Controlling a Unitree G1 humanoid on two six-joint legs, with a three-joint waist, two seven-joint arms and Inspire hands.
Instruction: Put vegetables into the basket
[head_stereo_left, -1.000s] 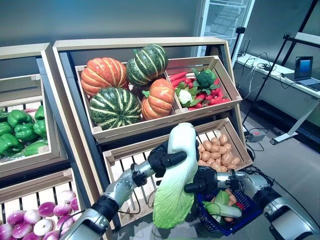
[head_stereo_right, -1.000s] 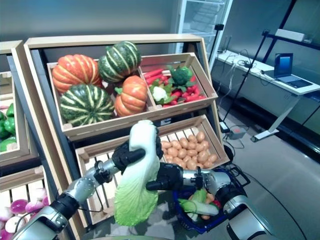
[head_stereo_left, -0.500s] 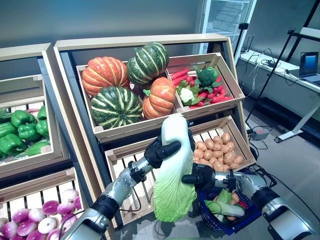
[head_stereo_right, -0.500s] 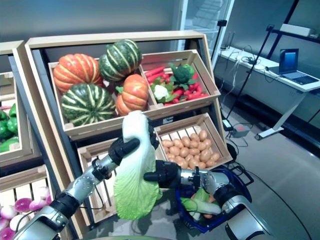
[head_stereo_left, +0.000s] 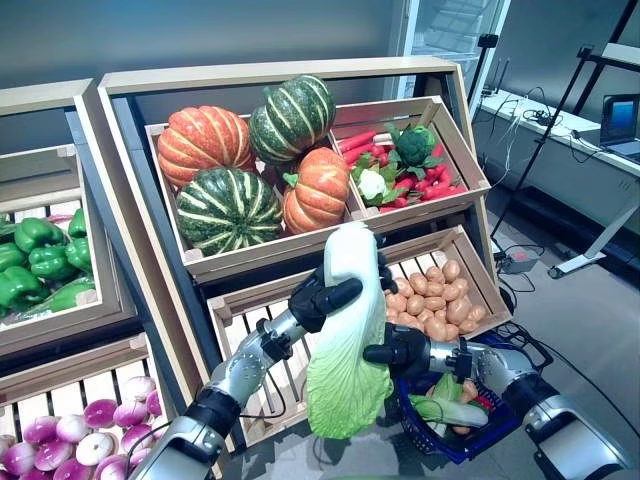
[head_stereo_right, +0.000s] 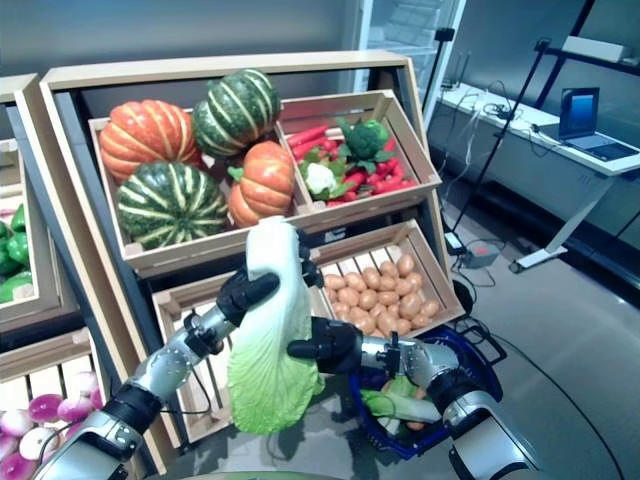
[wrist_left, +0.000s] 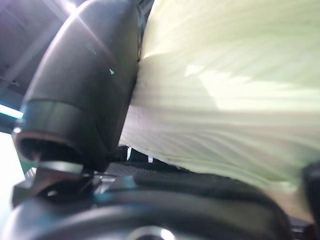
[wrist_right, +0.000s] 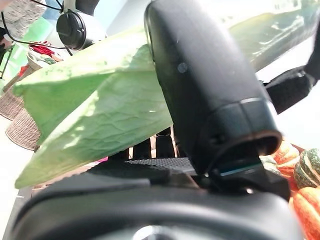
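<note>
A long napa cabbage, white at the top and leafy green at the bottom, hangs upright in front of the stand's lower crate. My left hand is shut on its white upper part, seen close in the left wrist view. My right hand is closing on its middle from the right, and the right wrist view shows the green leaves by its thumb. The blue basket stands on the floor at the lower right, holding a cucumber and other vegetables.
The wooden stand with its crates rises right behind the cabbage. A second stand is on the left. A desk with a laptop stands at the far right, with grey floor between it and the basket.
Both hands have lifted the cabbage a little and drawn it slightly to the left. The view has also shifted slightly.
</note>
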